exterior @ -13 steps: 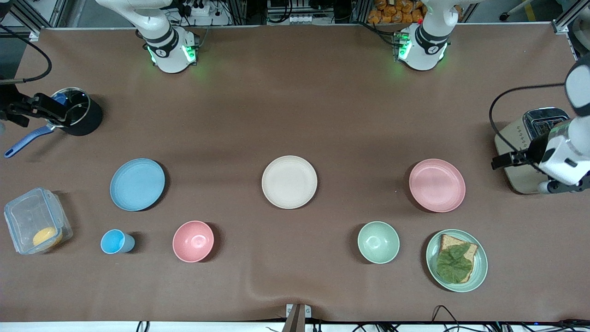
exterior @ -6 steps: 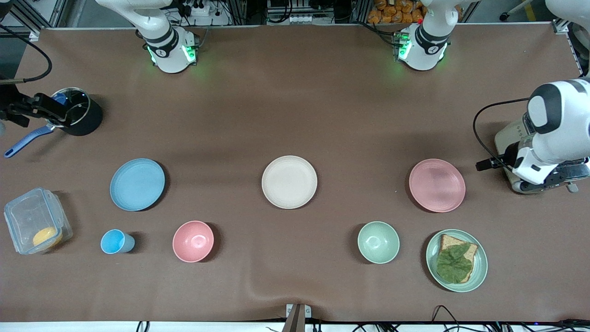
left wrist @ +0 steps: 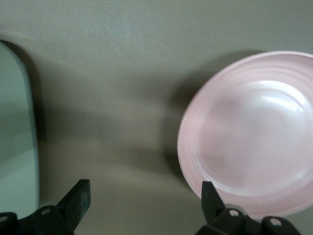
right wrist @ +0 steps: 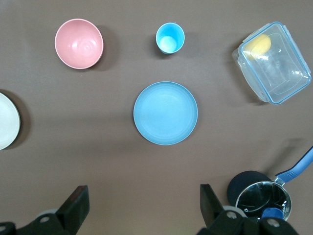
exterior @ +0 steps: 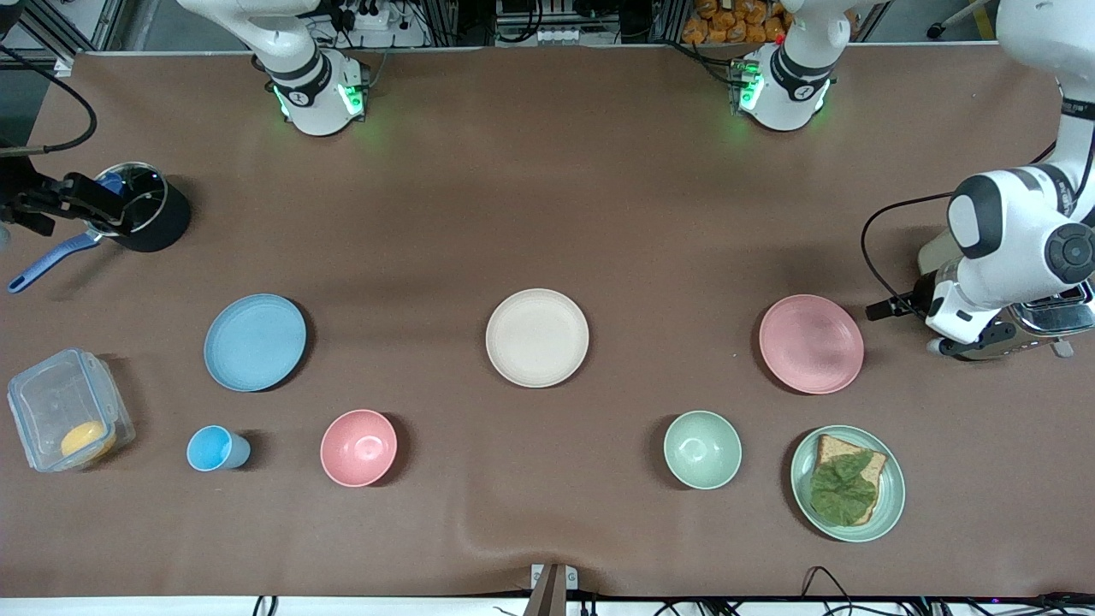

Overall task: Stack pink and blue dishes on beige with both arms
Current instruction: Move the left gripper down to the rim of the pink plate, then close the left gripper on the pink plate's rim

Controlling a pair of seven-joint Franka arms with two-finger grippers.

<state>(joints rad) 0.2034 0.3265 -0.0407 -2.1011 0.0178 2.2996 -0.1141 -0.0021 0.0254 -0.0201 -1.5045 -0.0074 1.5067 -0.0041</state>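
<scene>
Waiting high above the blue plate point(right wrist: 166, 113), the right gripper point(right wrist: 142, 208) is wide open and empty; beige plate point(exterior: 537, 337) lies mid-table; the left gripper point(left wrist: 144, 205), open and empty too, hangs just beside the pink plate point(exterior: 811, 343)

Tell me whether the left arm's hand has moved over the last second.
Yes. The left hand, open, has swung from over the toaster toward the pink plate, which has stayed put. It is not over the plate yet.
</scene>
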